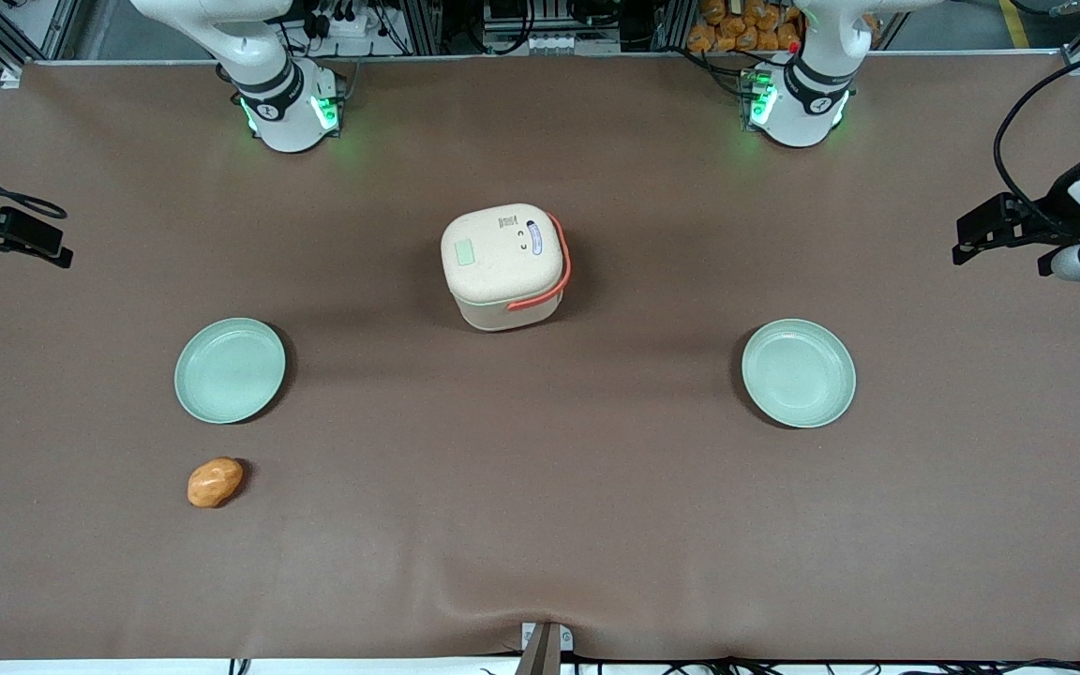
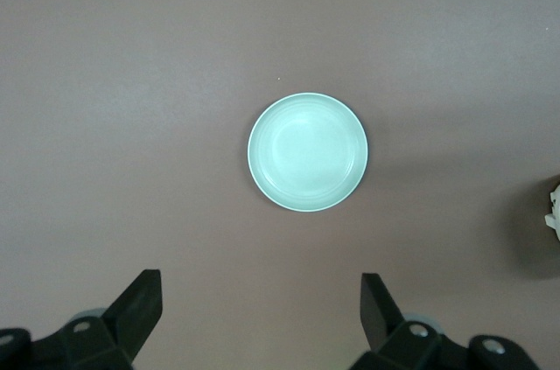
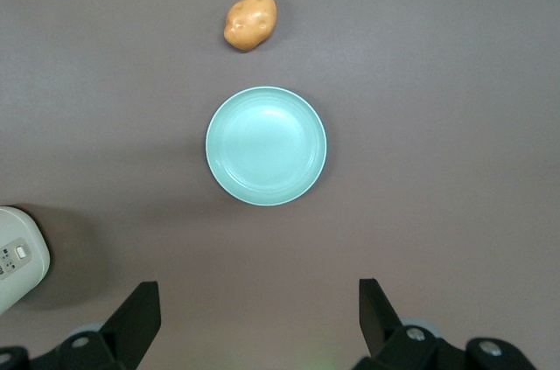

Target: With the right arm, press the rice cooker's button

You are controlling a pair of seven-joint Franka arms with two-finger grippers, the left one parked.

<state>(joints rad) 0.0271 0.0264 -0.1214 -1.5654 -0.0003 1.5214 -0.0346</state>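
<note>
Rice cooker (image 1: 505,267) lid label unreadable — end effector (image 3: 254,317) open above plate (image 3: 266,145).

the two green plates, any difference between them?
The plate toward the working arm's end has a potato lying near it, apart from it; the plate toward the parked arm's end has nothing close by. The gripper, open, hangs above the first plate only. Both are pale green, round, empty, nearer the front camera than the rice cooker.

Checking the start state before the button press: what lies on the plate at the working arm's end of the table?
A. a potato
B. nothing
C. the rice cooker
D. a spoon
B: the plate is bare; the potato lies on the table beside it.
</note>
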